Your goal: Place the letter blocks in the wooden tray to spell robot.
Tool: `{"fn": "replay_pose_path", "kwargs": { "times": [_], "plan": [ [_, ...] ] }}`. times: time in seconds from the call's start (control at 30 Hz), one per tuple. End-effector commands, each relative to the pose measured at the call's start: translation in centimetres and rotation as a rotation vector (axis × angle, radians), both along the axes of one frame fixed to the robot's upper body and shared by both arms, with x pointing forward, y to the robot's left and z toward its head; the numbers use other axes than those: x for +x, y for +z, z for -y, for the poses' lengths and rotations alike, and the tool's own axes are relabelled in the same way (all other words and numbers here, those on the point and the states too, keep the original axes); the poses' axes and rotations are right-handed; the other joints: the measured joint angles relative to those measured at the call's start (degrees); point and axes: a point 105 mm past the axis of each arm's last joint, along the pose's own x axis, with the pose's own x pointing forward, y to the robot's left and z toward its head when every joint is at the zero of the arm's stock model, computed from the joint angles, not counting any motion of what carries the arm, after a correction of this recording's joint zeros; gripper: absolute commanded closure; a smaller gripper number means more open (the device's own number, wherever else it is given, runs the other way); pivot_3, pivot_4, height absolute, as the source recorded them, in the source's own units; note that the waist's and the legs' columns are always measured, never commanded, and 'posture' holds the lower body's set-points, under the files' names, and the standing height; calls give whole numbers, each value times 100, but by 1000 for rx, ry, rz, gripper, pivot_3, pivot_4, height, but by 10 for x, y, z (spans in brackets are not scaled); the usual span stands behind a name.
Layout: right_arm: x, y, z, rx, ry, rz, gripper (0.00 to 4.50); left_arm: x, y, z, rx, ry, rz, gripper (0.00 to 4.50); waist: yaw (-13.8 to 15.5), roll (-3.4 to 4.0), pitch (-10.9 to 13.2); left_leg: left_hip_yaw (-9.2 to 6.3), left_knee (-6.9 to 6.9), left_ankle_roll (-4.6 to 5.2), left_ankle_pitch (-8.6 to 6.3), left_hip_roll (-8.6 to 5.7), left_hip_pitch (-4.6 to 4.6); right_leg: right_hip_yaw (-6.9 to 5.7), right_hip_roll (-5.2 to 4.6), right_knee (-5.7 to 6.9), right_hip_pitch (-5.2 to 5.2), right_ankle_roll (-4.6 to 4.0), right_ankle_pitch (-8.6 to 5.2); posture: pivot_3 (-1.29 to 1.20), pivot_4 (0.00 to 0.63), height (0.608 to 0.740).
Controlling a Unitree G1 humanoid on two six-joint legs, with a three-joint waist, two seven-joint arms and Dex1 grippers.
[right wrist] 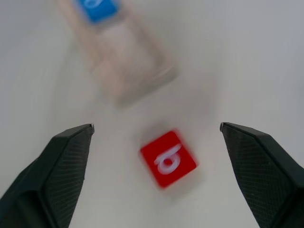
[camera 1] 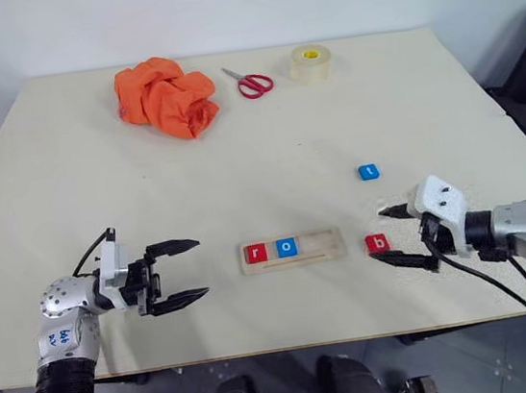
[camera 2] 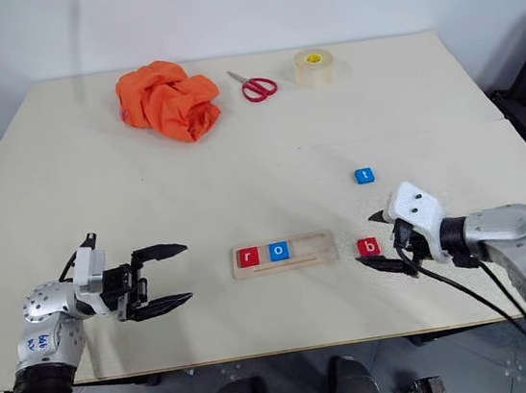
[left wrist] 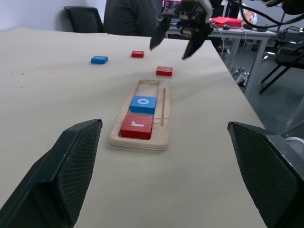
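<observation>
The pale beige counter carries an orange cloth crumpled at its far left, red-handled scissors beside it, and a roll of clear tape further right. Near the front edge lies a wooden tray. A red block marked b lies flat on the counter just right of the tray, and a blue block sits farther back, well apart from it.

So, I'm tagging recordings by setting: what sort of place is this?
Probably an office or lab: a plain table against a bare wall, with office chairs and a cluttered desk beyond it.
</observation>
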Motion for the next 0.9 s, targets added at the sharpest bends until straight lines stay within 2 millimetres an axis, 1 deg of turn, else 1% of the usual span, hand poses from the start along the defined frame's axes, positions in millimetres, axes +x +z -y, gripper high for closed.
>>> {"fn": "replay_pose_path", "kwargs": {
  "times": [0.03, 0.2, 0.27, 0.3, 0.33, 0.4, 0.5, 0.57, 0.7, 0.8, 0.9],
  "plan": [
    [9, -4, 10, -80, 89, -5, 51, -11, 6, 3, -5, -57, 51, 0, -5, 0, 0, 2, 1, 0, 0, 0, 0, 2, 0, 0, -1, 1, 1, 0, 150, 740],
    [23, -14, 12, -104, 112, -21, 51, -16, 7, 2, -13, -36, 56, 0, -5, 0, 0, 10, 7, -3, 2, 4, 2, 5, 0, 4, -5, 3, 2, 0, 150, 740],
    [25, -18, 12, -112, 126, -40, 51, -18, 7, 1, -12, -28, 56, 0, -7, 1, 0, 14, 10, -4, 2, 4, 3, 8, 0, 7, -6, 2, 2, 0, 150, 740],
    [25, -19, 12, -115, 134, -48, 422, -19, 7, 0, -11, -25, 56, 0, -5, 0, 0, 16, 11, -4, 1, 5, 5, 10, 0, 8, -6, 2, 2, 0, 150, 740],
    [24, -19, 12, -113, 138, -52, 664, -19, 7, 0, -10, -22, 56, 0, -2, 0, 0, 16, 12, -4, 1, 6, 5, 10, 0, 9, -5, 2, 2, 0, 150, 740],
    [26, -18, 10, -105, 140, -48, 1301, -20, 7, -1, -10, -16, 56, 0, 2, 1, 0, 16, 15, -5, 0, 7, 5, 10, 0, 10, -5, 2, 2, 0, 150, 740],
    [28, -15, 6, -91, 135, -39, 2409, -20, 7, -2, -10, -7, 57, 0, 3, 0, 0, 16, 21, -8, -2, 8, 5, 10, 0, 12, -5, 1, 2, 0, 150, 740],
    [28, -12, 5, -84, 133, -31, 3047, -20, 8, -2, -11, -6, 58, 0, 0, 1, 0, 17, 25, -9, -3, 9, 5, 10, 0, 14, -5, 1, 3, 0, 150, 740],
    [34, 4, 4, -83, 114, 15, 3045, -18, 8, -2, -12, -5, 58, 0, -1, 1, 0, 18, 28, -9, -4, 12, 5, 10, 0, 16, -5, 0, 3, 0, 150, 740],
    [40, 27, 2, -96, 71, 20, 3045, -17, 9, -3, -9, -5, 59, 0, -15, 5, 3, 24, 32, -9, -5, 13, 3, 15, 0, 20, -11, -3, 5, 0, 150, 740],
    [36, 49, -16, -85, 135, 39, 3045, -16, 10, -4, -6, -5, 59, 0, -16, 6, 3, 26, 34, -10, -5, 18, 3, 16, 1, 25, -15, -5, 5, 0, 150, 740]
  ]
}}
